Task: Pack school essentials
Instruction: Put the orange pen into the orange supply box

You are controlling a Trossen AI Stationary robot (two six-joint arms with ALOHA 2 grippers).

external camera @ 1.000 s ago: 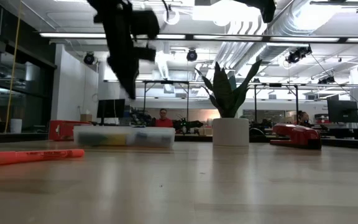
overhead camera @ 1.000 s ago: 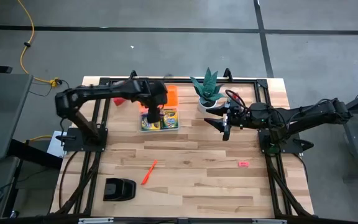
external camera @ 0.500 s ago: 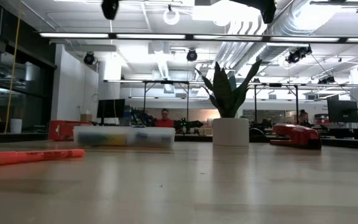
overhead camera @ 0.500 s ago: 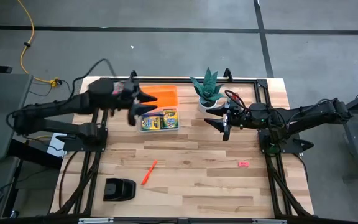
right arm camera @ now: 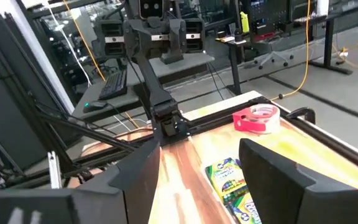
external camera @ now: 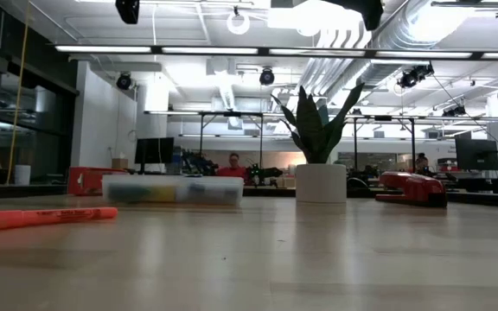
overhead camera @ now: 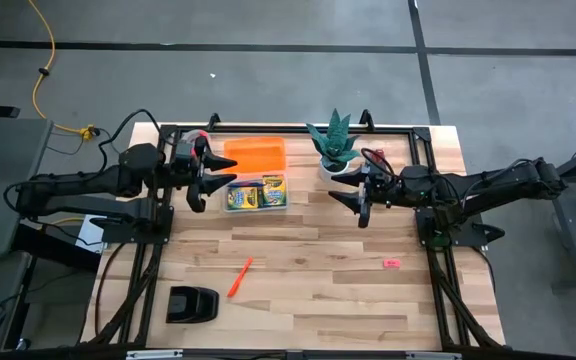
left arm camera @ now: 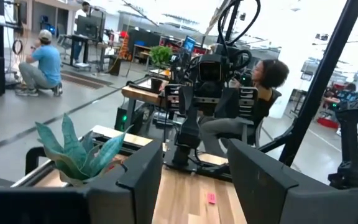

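Two yellow-and-green crayon boxes (overhead camera: 256, 193) lie flat in a shallow clear tray (external camera: 173, 188) at the far middle of the table; they also show in the right wrist view (right arm camera: 232, 183). One orange-red stick (overhead camera: 240, 277) lies on the bare wood nearer the front, and it crosses the low view (external camera: 41, 218). The tiny pink eraser (overhead camera: 391, 263) rests on the right part of the table. I see no teal pencil. My left gripper (overhead camera: 203, 178) hovers open left of the tray. My right gripper (overhead camera: 361, 203) hangs open right of it, beside the plant.
A potted plant (overhead camera: 336, 145) stands at the far edge beside an orange lid (overhead camera: 256, 153). A squat black object (overhead camera: 192, 304) sits near the front left corner. A red tape roll (right arm camera: 257, 118) lies by the far left. Bare wood fills the middle and the front.
My left gripper, which pointed down over the crayon boxes in the tray, has risen and drawn back toward the table's left edge, tipping level. The orange lid behind the tray now shows in full. The crayon boxes have stayed in the tray.
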